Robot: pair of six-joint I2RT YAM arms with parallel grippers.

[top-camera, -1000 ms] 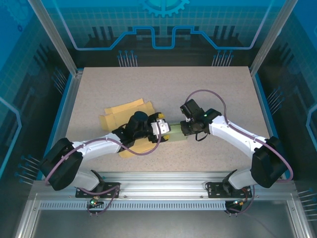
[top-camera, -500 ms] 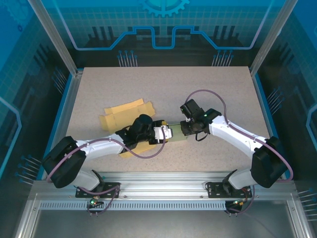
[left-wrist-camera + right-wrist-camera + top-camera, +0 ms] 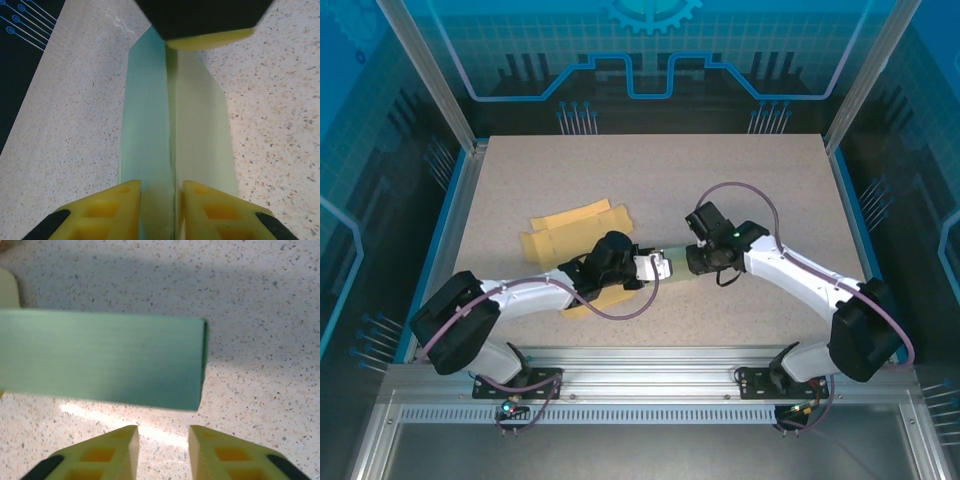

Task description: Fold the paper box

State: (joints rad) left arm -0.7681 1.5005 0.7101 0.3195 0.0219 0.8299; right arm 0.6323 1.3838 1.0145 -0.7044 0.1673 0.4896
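A narrow green paper box (image 3: pixel 675 270) lies between my two grippers in the middle of the table. In the left wrist view it is a folded strip (image 3: pixel 150 125) with a crease down its length, one face teal and one pale. My left gripper (image 3: pixel 161 210) is shut on its near end, one yellow finger on each side of the crease. My right gripper (image 3: pixel 163 445) stands open just short of the box's other end (image 3: pixel 100 357), with bare table between its fingers. From above, the left gripper (image 3: pixel 660 268) and right gripper (image 3: pixel 692 262) face each other.
A flat yellow paper cut-out (image 3: pixel 570 228) lies left of centre, partly under my left arm (image 3: pixel 540 292). The speckled table (image 3: pixel 770 190) has free room to the right and at the back. Blue walls and metal posts enclose it.
My left gripper has closed on the green box. My right gripper has opened and let go of the box's other end.
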